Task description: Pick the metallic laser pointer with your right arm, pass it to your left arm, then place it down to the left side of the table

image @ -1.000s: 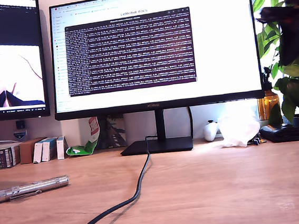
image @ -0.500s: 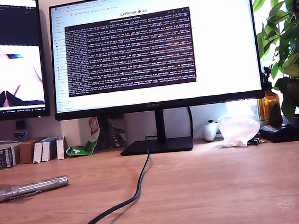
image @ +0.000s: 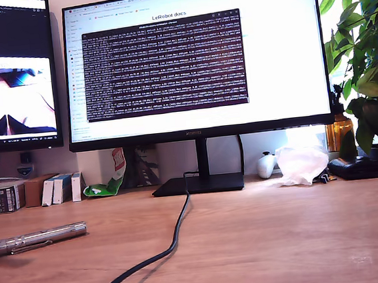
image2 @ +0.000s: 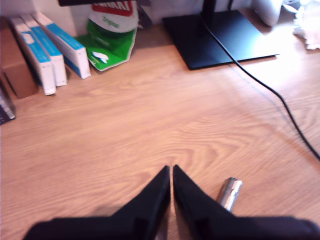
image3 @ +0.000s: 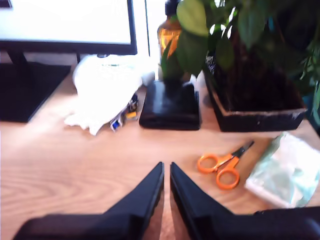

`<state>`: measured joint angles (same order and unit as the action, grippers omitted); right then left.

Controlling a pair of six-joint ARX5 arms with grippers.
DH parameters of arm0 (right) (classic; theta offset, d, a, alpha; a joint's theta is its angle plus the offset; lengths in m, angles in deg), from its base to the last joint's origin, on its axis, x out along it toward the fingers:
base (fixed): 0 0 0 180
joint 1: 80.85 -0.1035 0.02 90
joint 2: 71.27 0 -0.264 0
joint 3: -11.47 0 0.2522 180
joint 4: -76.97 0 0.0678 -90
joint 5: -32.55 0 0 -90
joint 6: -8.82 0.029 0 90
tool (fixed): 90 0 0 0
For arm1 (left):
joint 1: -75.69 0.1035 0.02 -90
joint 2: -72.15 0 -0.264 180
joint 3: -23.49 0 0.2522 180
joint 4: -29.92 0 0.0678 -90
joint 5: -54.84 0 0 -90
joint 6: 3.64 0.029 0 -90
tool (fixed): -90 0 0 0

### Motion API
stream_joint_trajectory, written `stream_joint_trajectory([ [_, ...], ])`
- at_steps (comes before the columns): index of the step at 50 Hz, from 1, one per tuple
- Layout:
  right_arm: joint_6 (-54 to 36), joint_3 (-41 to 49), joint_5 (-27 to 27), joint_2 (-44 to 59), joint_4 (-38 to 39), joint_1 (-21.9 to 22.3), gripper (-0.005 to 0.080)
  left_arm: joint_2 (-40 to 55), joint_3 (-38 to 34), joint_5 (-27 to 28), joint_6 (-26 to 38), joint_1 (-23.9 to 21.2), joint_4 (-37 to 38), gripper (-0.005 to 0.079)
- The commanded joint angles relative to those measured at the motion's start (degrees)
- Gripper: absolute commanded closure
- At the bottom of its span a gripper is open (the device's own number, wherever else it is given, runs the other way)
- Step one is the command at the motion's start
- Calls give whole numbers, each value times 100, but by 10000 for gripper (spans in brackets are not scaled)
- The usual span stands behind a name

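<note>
Claws [image2: 171, 172] closed and empty; metallic laser pointer [image: 36, 238] unmoved on table [image: 265, 234].

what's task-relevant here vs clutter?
Job: laser pointer, lying on the table at the exterior view's left; my first gripper, shut, just beside it; my second gripper, shut.

Clutter: cable, monitor, scissors, plant, boxes, white cloth.
</note>
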<state>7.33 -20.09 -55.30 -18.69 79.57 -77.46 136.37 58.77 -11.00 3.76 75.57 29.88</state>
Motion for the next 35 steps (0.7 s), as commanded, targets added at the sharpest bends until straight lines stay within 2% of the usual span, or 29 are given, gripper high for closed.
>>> stream_joint_trajectory([
  [1, 22, 291, -20, -37, 267, 15, 762, 15, -289, 26, -39, 7, -280, 755],
  [12, 61, 1029, -4, -37, 1010, 15, 762, 15, -804, 35, -293, -66, -734, 755],
  [19, 72, 1342, 48, -37, 1307, 15, 762, 13, -1198, -146, -393, -162, -1088, 755],
  [29, 160, 1449, 212, -39, 1335, 13, 762, -260, -1939, -367, -848, -275, -1932, 755],
  [35, 146, 1484, 470, -39, 1294, 4, 762, -472, -2079, -433, -901, -365, -1967, 755],
])
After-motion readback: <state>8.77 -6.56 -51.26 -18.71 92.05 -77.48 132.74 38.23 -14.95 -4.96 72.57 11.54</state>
